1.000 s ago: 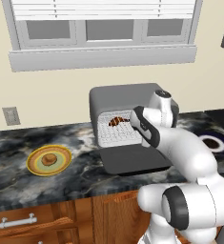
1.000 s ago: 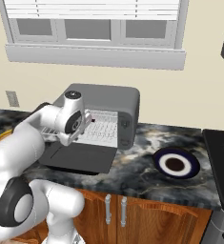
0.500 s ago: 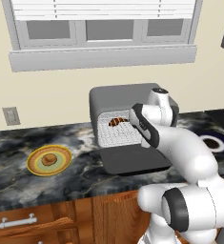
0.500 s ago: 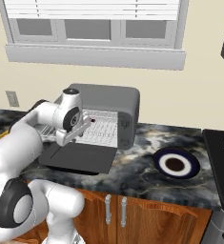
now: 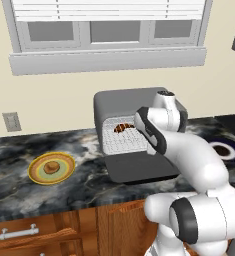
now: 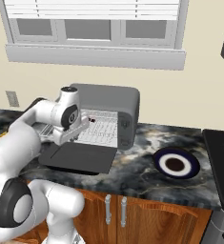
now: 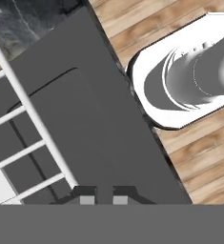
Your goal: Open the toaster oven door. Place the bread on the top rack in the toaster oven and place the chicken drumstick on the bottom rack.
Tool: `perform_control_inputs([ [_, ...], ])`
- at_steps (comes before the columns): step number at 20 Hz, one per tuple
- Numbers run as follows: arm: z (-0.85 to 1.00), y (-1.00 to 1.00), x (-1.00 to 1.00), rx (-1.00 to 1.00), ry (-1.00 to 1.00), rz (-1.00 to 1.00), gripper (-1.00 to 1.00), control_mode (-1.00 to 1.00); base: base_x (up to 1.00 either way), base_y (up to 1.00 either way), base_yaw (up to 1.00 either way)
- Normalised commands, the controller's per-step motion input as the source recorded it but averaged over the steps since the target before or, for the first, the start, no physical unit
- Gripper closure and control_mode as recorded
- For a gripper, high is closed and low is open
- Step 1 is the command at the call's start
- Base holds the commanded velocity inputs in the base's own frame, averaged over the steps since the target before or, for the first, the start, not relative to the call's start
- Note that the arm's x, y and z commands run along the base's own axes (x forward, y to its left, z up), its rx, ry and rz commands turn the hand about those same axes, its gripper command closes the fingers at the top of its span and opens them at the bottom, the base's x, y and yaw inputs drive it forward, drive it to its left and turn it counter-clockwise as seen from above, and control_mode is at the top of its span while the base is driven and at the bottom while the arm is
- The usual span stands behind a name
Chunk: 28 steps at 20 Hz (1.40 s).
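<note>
The toaster oven (image 5: 134,102) stands on the counter with the toaster oven door (image 5: 139,167) folded down flat in front of it. The chicken drumstick (image 5: 121,128) lies on a wire rack inside, toward the back; I cannot tell which rack. The bread (image 5: 51,167) sits on a yellow plate (image 5: 39,176) to the left of the oven. My gripper (image 7: 104,200) is shut with nothing in it, hovering over the door (image 7: 99,119) beside the rack's front wire (image 7: 35,119). In the right base view the gripper (image 6: 86,123) is at the oven's mouth.
A dark blue plate (image 6: 175,163) with a white ring around a dark centre lies on the counter right of the oven. A black stove top (image 6: 223,162) borders the counter at far right. Wooden cabinets (image 6: 132,214) run below, and a window (image 5: 109,30) is above the oven.
The hand has shifted slightly at the oven's mouth. The drumstick stays on the rack and the bread stays on its plate.
</note>
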Motion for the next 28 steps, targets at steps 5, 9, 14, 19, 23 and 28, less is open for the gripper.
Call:
perform_control_inputs([
  [5,0.41,0.14,-0.19,0.00,-0.18,0.00,1.00,-1.00,0.00,0.00,0.00],
  [9,0.50,0.50,-0.22,-0.05,-0.13,0.00,1.00,-1.00,0.00,0.00,0.00],
  [14,0.40,0.75,-0.05,-0.12,0.00,0.07,1.00,-1.00,0.00,0.00,0.00],
  [19,0.25,0.75,-0.01,-0.11,0.01,0.38,-1.00,-1.00,0.00,0.00,0.00],
  [23,0.15,0.61,-0.01,-0.08,0.02,0.55,-1.00,-1.00,0.00,0.00,0.00],
  [28,0.04,0.52,-0.02,-0.09,0.00,0.65,-1.00,-1.00,0.00,0.00,0.00],
])
